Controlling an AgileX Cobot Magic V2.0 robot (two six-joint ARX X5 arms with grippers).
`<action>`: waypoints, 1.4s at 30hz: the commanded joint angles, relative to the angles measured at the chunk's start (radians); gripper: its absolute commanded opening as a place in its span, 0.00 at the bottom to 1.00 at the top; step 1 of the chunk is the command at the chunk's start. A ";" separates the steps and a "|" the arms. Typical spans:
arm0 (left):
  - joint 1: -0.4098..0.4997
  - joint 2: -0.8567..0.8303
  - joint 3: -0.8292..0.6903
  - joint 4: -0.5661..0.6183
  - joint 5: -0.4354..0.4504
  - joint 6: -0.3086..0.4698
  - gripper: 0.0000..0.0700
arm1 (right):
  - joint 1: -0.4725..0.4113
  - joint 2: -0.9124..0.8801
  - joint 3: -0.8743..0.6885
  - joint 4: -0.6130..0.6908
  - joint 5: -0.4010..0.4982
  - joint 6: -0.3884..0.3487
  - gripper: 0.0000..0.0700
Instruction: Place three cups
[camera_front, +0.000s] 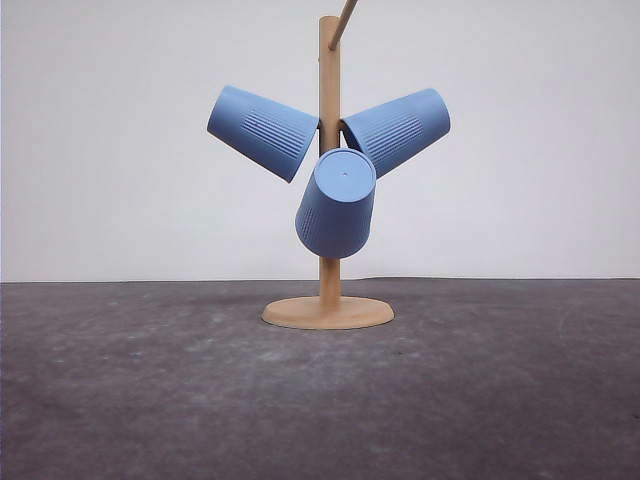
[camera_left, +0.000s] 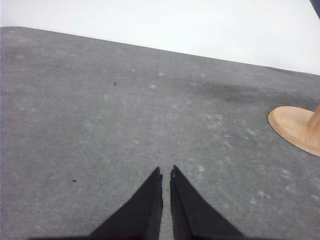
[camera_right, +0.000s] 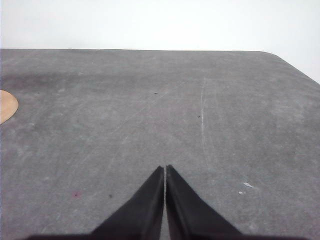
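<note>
Three light-blue ribbed cups hang on a wooden cup tree (camera_front: 329, 250) in the front view: one cup (camera_front: 262, 131) tilts to the left, one cup (camera_front: 398, 129) tilts to the right, and one cup (camera_front: 337, 204) points forward with its flat base toward the camera. My left gripper (camera_left: 166, 173) is shut above the grey table with nothing in it; the tree's round base (camera_left: 296, 128) lies off to its side. The right gripper (camera_right: 165, 168) is also shut and holds nothing, with an edge of the wooden base (camera_right: 7, 105) at the frame's border.
The dark grey table (camera_front: 150, 400) stretches wide around the tree's round base (camera_front: 328, 312). A white wall (camera_front: 120, 180) stands behind the table's far edge. A free peg (camera_front: 344, 22) sticks out at the top of the tree.
</note>
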 joint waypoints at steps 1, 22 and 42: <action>-0.001 -0.001 -0.011 -0.009 0.001 -0.001 0.00 | 0.001 0.000 -0.003 0.011 0.001 -0.007 0.00; -0.001 -0.001 -0.011 -0.009 0.001 -0.001 0.00 | 0.001 0.000 -0.003 0.011 0.001 -0.007 0.00; -0.001 -0.001 -0.011 -0.009 0.001 -0.001 0.00 | 0.001 0.000 -0.003 0.011 0.001 -0.007 0.00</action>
